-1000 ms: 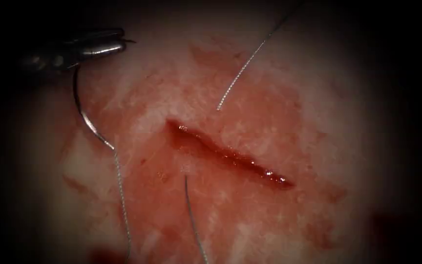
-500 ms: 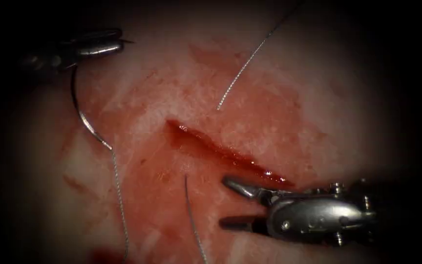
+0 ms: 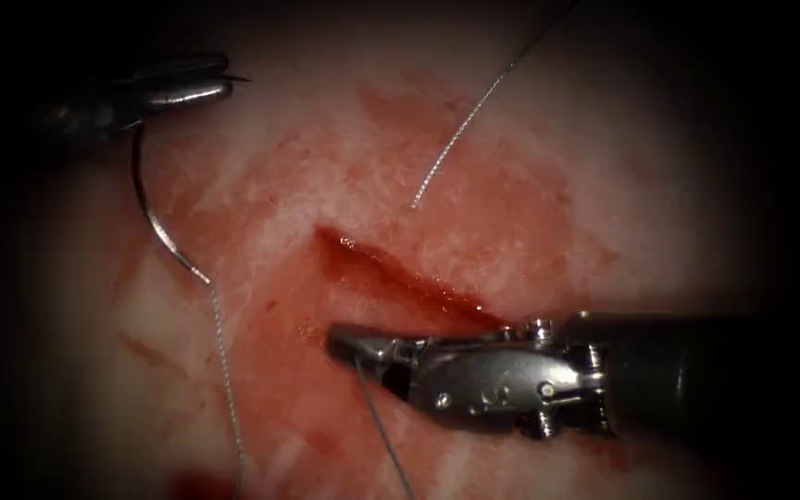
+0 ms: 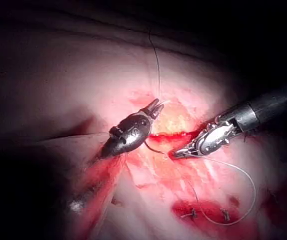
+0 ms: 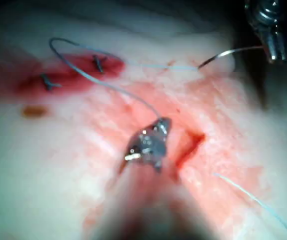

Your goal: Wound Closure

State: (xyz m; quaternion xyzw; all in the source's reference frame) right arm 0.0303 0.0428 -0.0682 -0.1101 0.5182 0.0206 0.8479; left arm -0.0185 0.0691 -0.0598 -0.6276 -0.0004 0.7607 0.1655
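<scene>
Endoscope view: left pincer [image 3: 224, 83] pinches the curved steel needle [image 3: 155, 208] by one end, clear of the tissue; right pincer [image 3: 349, 341] is pressed together on thin grey thread [image 3: 381, 426] below the dark red cut [image 3: 400, 278].

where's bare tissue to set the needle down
Bare tissue right of the loose thread end, above the cut. Crowded below the cut: right gripper shut on thread. Left gripper holds the needle near its tip, outside tissue, left of the cut.

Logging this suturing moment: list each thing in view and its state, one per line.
Left arm's steel tool: shut on the needle's end.
Curved steel needle: outside the tissue, left of the cut.
Right arm's steel tool: shut on the thin grey thread.
Red cut: open.
</scene>
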